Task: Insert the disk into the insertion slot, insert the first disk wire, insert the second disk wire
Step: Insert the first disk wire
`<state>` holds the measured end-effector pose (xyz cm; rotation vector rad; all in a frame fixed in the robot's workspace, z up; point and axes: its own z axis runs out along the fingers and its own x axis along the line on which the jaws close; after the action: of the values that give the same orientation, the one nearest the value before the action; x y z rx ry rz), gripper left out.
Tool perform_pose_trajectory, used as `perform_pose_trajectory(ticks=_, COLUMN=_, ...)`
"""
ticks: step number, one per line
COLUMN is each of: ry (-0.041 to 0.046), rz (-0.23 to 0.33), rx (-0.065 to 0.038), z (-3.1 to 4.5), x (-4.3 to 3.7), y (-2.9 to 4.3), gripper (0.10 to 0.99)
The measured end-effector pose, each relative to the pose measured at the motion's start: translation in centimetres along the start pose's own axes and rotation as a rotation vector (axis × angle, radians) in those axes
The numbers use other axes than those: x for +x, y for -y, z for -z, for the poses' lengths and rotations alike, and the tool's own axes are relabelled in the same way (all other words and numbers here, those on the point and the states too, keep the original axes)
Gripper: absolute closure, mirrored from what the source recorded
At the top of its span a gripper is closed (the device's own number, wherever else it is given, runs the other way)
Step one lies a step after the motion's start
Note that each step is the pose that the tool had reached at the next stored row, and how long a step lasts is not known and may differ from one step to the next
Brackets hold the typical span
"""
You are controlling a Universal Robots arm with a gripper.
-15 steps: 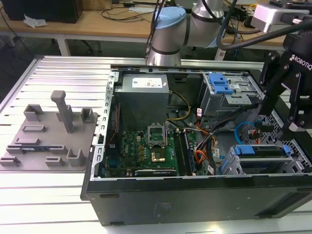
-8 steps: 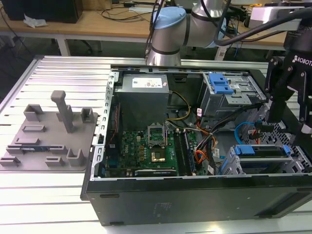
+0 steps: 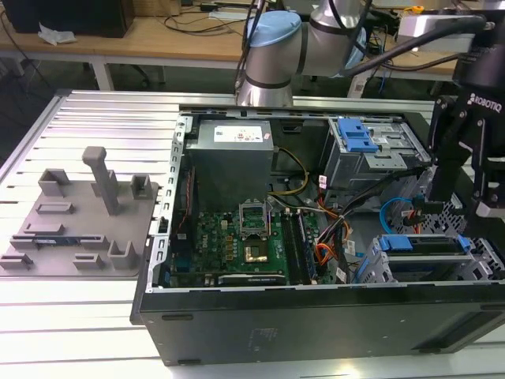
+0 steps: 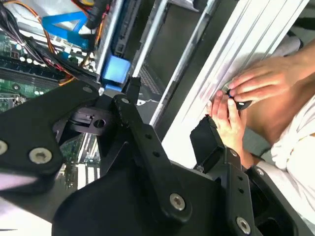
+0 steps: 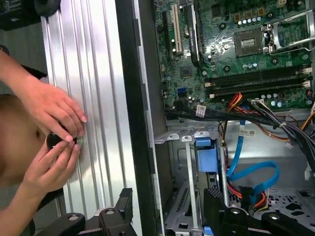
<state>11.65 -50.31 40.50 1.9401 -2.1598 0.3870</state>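
Disk (image 3: 424,245) and gripper (image 3: 461,201) are standing apart. The fingers (image 5: 214,204) are hanging spread wide, gripping nothing, just above the insertion slot (image 3: 377,267), where the blue-framed disk is seemingly sitting already. A blue wire (image 5: 252,173) is looping loose beside that cage. I'd judge that taking it close to the plug and keeping it square to the socket is what matters here. Around the open computer case (image 3: 276,324), the ribbed metal table (image 3: 87,332) is carrying a grey fixture plate (image 3: 87,237). At the table's edge a person's hands (image 5: 51,110) are fiddling with a small black knob (image 5: 53,140).
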Motion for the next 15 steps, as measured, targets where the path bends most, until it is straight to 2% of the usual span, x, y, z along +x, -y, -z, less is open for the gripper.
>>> perform_pose_trajectory(ticks=4, ry=-0.0203, rz=0.000, rx=0.002, z=0.33, x=-1.69, y=-0.11, gripper=0.404)
perform_pose_trajectory(ticks=7, ry=-0.0284, rz=0.001, rx=0.003, z=0.41, x=-2.50, y=0.04, gripper=0.404)
perform_pose_trajectory(ticks=11, ry=-0.0303, rz=0.006, rx=0.005, z=0.46, x=-3.58, y=0.72, gripper=0.404)
perform_pose_trajectory(ticks=15, ry=-0.0288, rz=0.027, rx=0.013, z=0.29, x=-3.95, y=1.04, gripper=0.404)
